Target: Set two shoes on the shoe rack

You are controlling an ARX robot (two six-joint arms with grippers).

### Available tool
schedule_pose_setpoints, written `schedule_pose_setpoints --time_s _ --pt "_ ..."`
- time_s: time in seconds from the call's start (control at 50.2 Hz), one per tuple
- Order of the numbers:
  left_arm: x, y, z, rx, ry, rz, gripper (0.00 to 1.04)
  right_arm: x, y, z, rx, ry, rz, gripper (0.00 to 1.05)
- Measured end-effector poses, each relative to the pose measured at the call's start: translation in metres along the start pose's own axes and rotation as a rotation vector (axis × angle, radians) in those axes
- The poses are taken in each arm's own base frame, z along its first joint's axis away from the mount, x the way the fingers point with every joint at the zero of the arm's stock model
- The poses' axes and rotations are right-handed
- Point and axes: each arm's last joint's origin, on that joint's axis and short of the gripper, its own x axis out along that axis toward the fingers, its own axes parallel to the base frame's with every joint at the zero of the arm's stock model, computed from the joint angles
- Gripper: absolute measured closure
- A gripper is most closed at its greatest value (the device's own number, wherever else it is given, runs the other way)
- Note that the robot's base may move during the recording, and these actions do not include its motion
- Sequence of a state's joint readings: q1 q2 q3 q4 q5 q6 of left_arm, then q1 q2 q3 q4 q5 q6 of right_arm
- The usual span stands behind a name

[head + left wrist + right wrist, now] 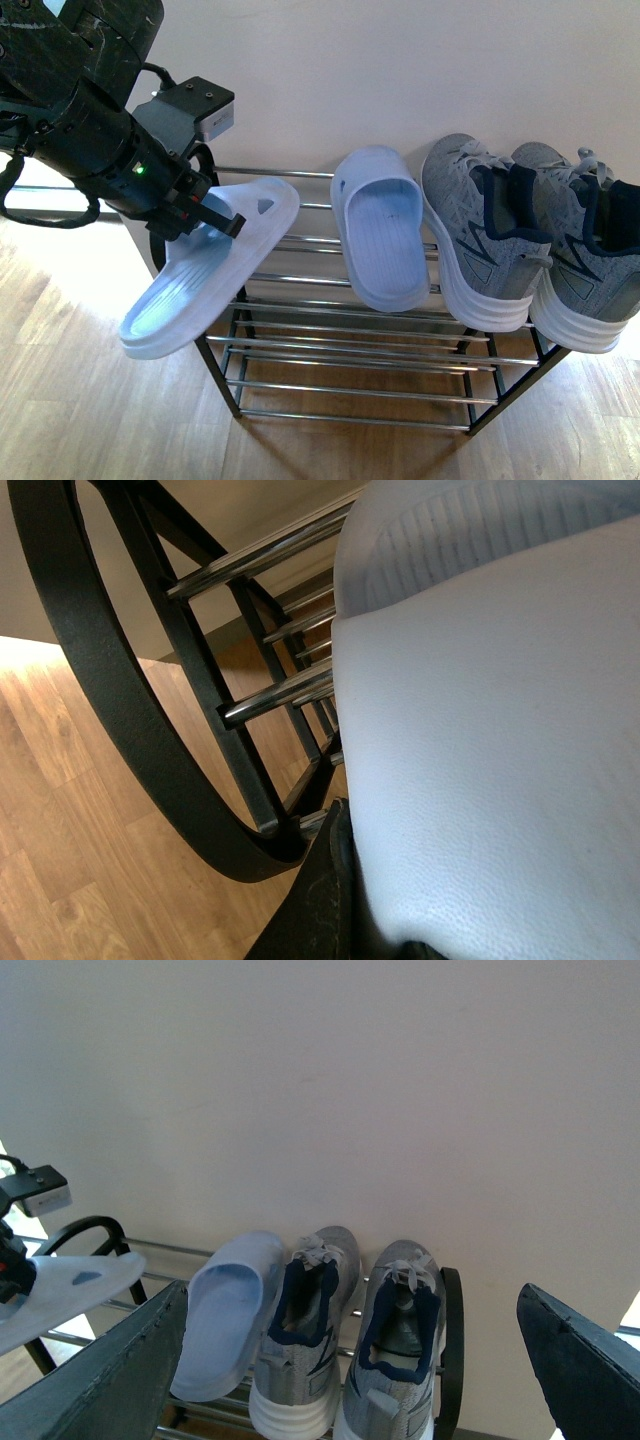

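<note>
The two grey sneakers point(480, 240) point(590, 270) stand side by side on the top tier of the shoe rack point(340, 355), at its right end. My left gripper point(205, 215) is shut on a light blue slipper point(215, 265) and holds it tilted over the rack's left end. The slipper's sole point(480, 740) fills the left wrist view beside the rack's black side frame point(130, 730). My right gripper point(350, 1295) is open and empty, set back from the rack and facing the sneakers point(300, 1340) point(395, 1345).
A second light blue slipper point(378, 235) lies on the top tier between the held slipper and the sneakers; it also shows in the right wrist view point(222, 1310). A pale wall stands right behind the rack. A wooden floor point(80, 410) lies around it.
</note>
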State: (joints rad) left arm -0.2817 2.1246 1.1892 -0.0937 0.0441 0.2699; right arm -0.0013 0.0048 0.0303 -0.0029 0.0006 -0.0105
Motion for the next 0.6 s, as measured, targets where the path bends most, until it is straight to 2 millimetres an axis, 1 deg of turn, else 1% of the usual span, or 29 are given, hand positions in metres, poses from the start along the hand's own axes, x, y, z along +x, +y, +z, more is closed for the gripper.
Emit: schedule_pose_setpoints --time_s 0.1,0.319,0.598 --pt "0.003 0.006 -0.001 0.013 0.006 0.018 1.03 0.0 0.0 0.0 0.0 0.0 0.0 0.09" --pt "0.008 0.018 0.008 0.04 -0.012 0.068 1.03 0.0 0.0 0.0 0.0 0.0 0.0 0.09" --pt "0.009 0.021 0.021 0.077 -0.074 0.11 1.03 0.0 0.0 0.0 0.0 0.0 0.0 0.09"
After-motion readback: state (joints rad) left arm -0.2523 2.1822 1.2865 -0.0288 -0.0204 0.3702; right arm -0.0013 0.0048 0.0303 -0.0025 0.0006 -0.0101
